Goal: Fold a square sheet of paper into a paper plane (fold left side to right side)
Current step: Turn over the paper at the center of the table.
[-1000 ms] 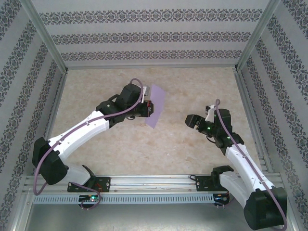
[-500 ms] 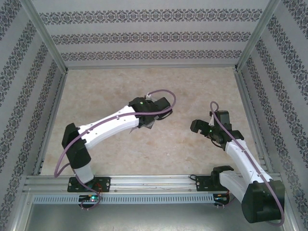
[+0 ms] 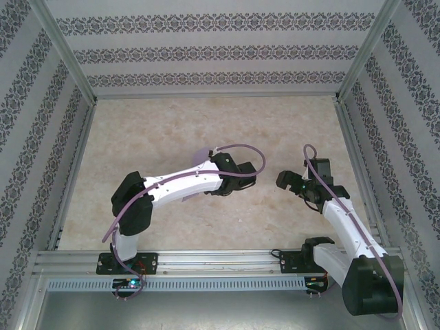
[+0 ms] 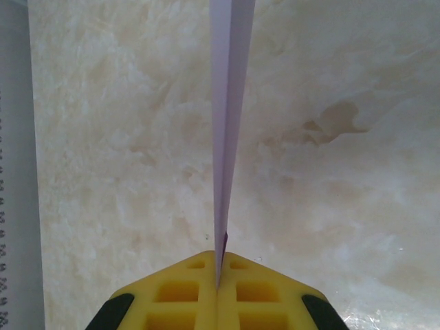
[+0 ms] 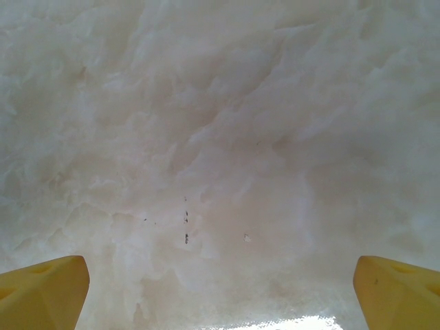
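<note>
The lavender sheet of paper [image 4: 227, 103] runs edge-on away from my left gripper [image 4: 218, 265], narrowing toward the grip. The yellow fingers [image 4: 179, 295] are shut on its near edge and hold it above the marbled table. From above, the left wrist [image 3: 232, 172] hangs over the middle of the table, with a pale sliver of the paper [image 3: 201, 156] beside the forearm. My right gripper [image 3: 284, 181] hovers to the right of it, apart from the paper. Its fingertips [image 5: 42, 292] stand wide open over bare table, with nothing between them.
The beige marbled table [image 3: 151, 130] is boxed in by patterned walls [image 3: 206, 48] at the back and sides. A metal rail [image 3: 220, 258] with both arm bases runs along the near edge.
The left arm moved toward the near edge with the paper, and its wrist rolled over so the sheet's face is now mostly hidden. The right gripper opened wider and drew back slightly.
</note>
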### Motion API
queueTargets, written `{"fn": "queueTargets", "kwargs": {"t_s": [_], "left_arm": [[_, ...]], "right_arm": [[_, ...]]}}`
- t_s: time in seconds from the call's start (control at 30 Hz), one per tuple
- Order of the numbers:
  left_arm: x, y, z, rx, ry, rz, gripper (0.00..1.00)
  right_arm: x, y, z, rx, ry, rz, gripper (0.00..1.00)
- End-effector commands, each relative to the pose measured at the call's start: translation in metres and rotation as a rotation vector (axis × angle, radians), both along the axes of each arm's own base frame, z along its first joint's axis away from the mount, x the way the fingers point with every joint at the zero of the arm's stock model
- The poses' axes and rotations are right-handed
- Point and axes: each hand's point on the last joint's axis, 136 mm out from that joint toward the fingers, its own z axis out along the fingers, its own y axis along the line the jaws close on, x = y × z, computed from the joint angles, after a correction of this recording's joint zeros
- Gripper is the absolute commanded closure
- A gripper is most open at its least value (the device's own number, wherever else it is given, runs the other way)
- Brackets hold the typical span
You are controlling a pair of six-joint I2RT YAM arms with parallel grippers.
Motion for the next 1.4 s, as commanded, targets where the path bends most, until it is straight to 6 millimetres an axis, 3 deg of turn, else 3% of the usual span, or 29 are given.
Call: {"fn": "queueTargets", "kwargs": {"t_s": [0.0,0.23,0.43,0.93,1.13,1.37], "left_arm": [[-0.006,0.001,-0.013,-0.007,-0.029,0.069,1.0],[-0.005,-0.017,-0.032,0.021,-0.011,0.067,1.0],[-0.004,-0.051,-0.053,-0.134,0.034,0.073,0.99],[-0.007,-0.108,-0.093,-0.46,0.158,0.117,0.72],[0.005,-0.13,-0.081,-0.634,0.173,0.096,0.63],[0.024,-0.118,-0.05,-0.873,0.112,0.073,0.6]], "right_arm": [[-0.001,-0.003,0.001,0.0,-0.005,-0.01,0.02],[-0.001,-0.002,0.003,0.007,-0.014,-0.001,0.02],[-0.001,0.001,0.005,0.017,-0.022,0.013,0.02],[-0.001,0.01,0.002,0.058,-0.008,0.045,0.02],[-0.004,0.016,0.001,0.098,0.007,0.069,0.02],[-0.009,0.048,0.01,0.287,0.01,0.153,0.06]]}}
